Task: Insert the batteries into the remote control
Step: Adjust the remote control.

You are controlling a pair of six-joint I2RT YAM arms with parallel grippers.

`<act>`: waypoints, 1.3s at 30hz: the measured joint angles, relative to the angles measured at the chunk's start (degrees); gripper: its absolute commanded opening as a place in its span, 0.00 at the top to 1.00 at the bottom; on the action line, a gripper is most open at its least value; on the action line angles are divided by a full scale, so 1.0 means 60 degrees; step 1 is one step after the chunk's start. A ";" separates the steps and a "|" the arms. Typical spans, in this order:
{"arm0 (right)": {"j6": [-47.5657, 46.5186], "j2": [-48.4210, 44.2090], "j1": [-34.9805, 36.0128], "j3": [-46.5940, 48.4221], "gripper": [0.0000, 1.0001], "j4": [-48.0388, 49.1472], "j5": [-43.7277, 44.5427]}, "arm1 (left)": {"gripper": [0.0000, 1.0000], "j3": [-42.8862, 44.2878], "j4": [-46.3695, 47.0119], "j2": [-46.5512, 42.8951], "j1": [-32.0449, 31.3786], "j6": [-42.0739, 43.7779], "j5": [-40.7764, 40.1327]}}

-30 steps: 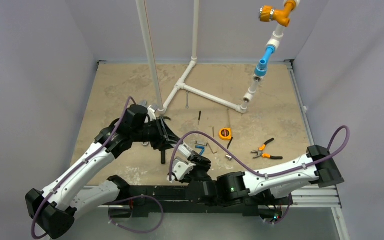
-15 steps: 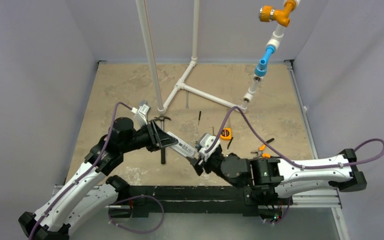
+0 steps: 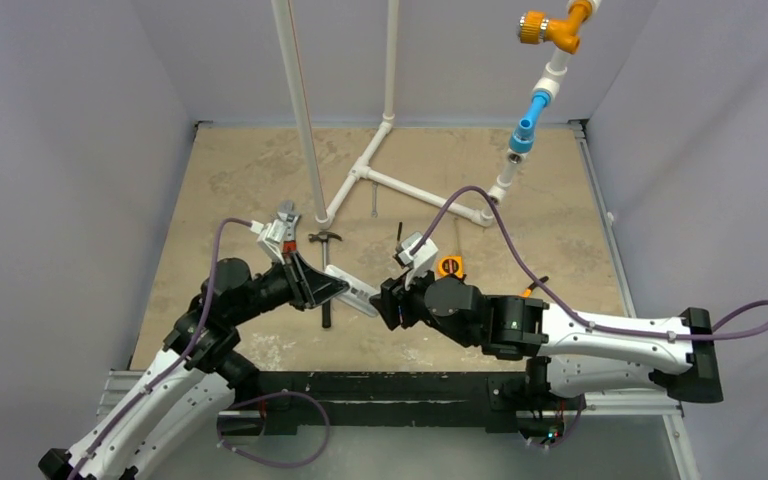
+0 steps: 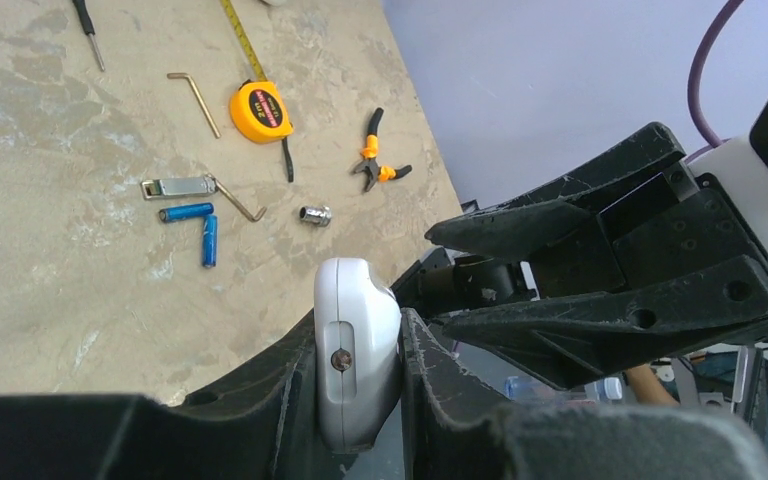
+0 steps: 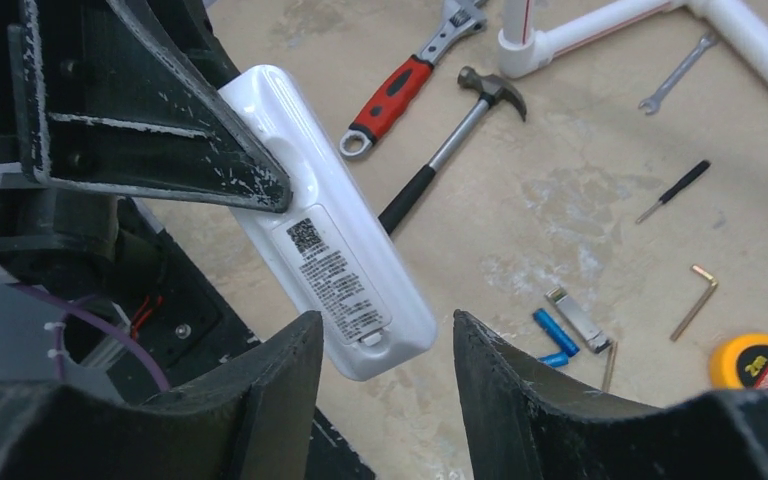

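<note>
The left hand [image 4: 357,350] is clenched on the remote [image 5: 330,265]. Its fingers [image 4: 440,390] pinch the broad faces at one end, and the whole thing is up in the air, off the tabletop [image 4: 50,280], to the left of the tape [image 3: 449,266]. The plain white back with its printed label is turned toward the right wrist camera, and the remote reaches from the left hand across toward the other arm.

And there's the right hand [image 5: 385,320], released, jaws spread wide, gripping nothing. The remote's rounded free end sits right at the mouth of that gap; whether it touches either finger, I can't tell.

Down on the tabletop, the batteries [image 4: 185,212] lie flat on the remote's side of the tape, near it. The two blue cylinders are set at a right angle with their ends almost meeting. A flat grey cover [image 4: 178,187] lies just beside them, tape-ward, with a hex key [image 4: 238,200] alongside and a silver socket [image 4: 314,214] a little further off. The pliers [image 4: 375,160], with orange grips, are off to the tape's right. A hammer [image 5: 460,130] and a red-handled wrench [image 5: 400,95] lie well to the tape's left, beyond the remote.
</note>
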 measured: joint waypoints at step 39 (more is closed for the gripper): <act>-0.1625 0.0936 0.0277 -0.0215 0.73 -0.0725 -0.1235 | 0.97 0.0277 0.1351 0.2022 0.0000 -0.0634 0.2313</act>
